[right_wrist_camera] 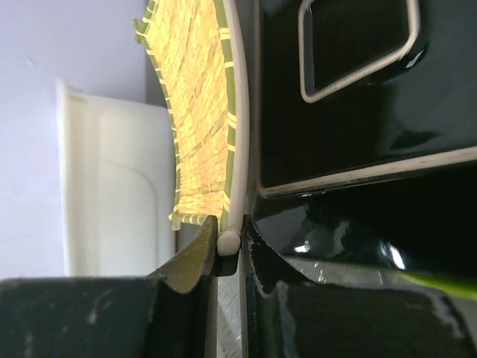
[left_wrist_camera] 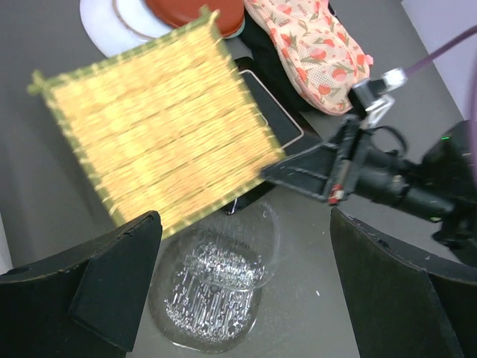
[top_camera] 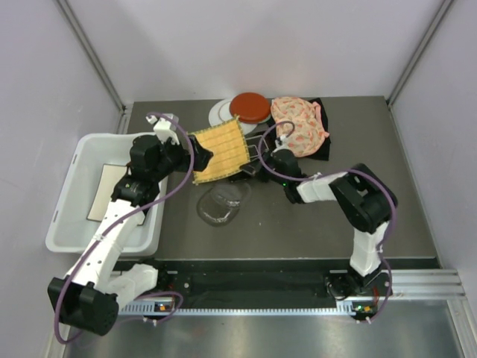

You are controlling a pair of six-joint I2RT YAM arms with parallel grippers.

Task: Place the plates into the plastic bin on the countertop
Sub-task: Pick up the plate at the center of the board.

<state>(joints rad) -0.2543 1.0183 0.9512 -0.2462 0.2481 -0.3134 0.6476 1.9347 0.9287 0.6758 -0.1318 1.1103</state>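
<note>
My right gripper [right_wrist_camera: 229, 242] is shut on the pale rim of the yellow woven plate [right_wrist_camera: 197, 112] and holds it tilted off the countertop [top_camera: 313, 216]; this also shows in the left wrist view [left_wrist_camera: 283, 170]. The woven plate [top_camera: 221, 151] hangs over a black plate with a white outline [left_wrist_camera: 272, 119]. My left gripper [top_camera: 200, 155] is open at the woven plate's left edge, its fingers [left_wrist_camera: 112, 276] spread above a clear glass plate [left_wrist_camera: 212, 287]. The white plastic bin [top_camera: 71, 224] at the left holds a cream plate [top_camera: 104, 192].
A red plate [top_camera: 250, 107] rests on a white plate [top_camera: 220, 113] at the back. A pink floral fabric piece [top_camera: 299, 125] lies on a black cloth [top_camera: 324, 145] at the back right. Pale walls enclose the countertop.
</note>
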